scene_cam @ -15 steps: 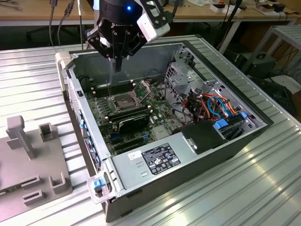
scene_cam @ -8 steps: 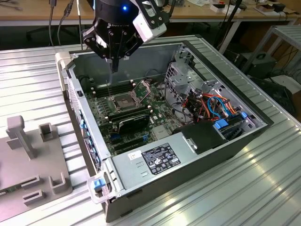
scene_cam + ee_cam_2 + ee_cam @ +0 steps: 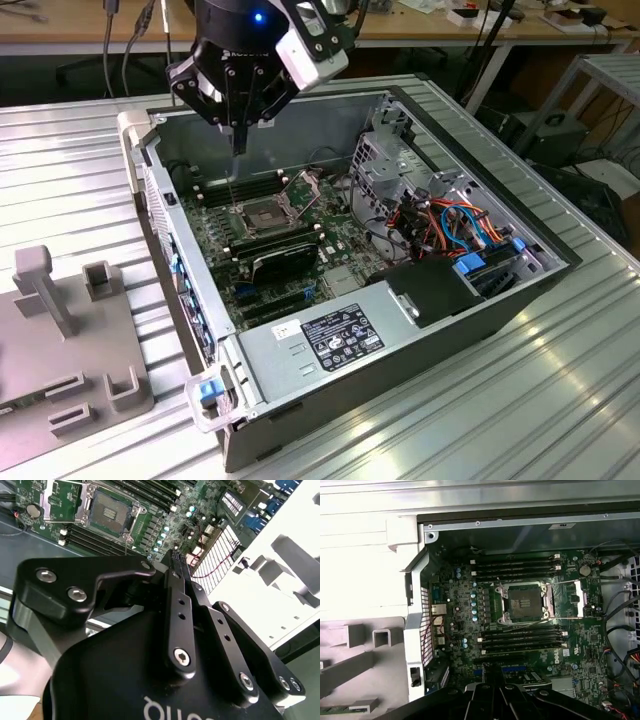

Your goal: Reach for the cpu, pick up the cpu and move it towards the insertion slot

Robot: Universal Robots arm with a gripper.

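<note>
The insertion slot [image 3: 262,214] is a square socket with a dark centre and silver brackets on the green motherboard inside the open computer case [image 3: 480,310]. Both wrist views also show the insertion slot [image 3: 111,512] [image 3: 524,602], its load plate swung open. My gripper [image 3: 238,148] hangs above the board near the case's back wall, a little toward the exterior view's left of the slot, pointing down. Its black fingers [image 3: 176,580] lie close together, and the gripper [image 3: 494,674] reads as shut. The cpu is out of view.
Long black memory slots [image 3: 520,636] flank the socket. A black ribbed block [image 3: 285,258] sits in front of it. A silver drive cage [image 3: 400,165], coloured cables [image 3: 455,225] and a power supply [image 3: 330,340] fill the case's other side. A grey fixture [image 3: 70,340] stands outside, on the exterior view's left.
</note>
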